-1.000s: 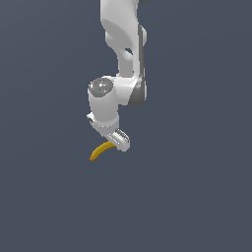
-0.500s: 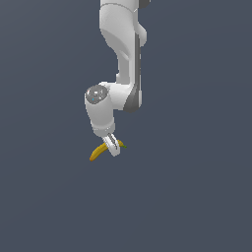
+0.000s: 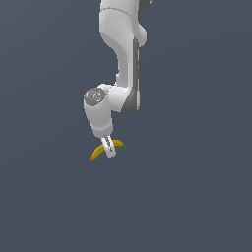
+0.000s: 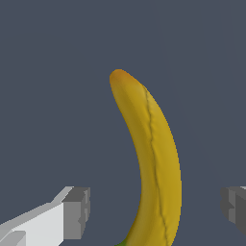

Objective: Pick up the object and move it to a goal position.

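The small curved yellow banana (image 3: 97, 153) lies on the dark grey surface, its dark greenish stem tip toward the exterior view's right. My gripper (image 3: 110, 151) is down over its middle. In the wrist view the banana (image 4: 149, 144) runs between the two fingers, and my gripper (image 4: 153, 207) is open. One finger (image 4: 72, 214) stands apart from the banana with a clear gap. The other finger (image 4: 235, 206) sits farther off at the frame edge. The stem end is cut off by the wrist view's edge.
The plain dark grey surface (image 3: 197, 197) fills both views. The white arm (image 3: 123, 59) comes down from above. No other object or goal marker shows.
The arm has swung toward the exterior view's left and the wrist has turned, bringing the fingers down to straddle the banana. The banana has not moved.
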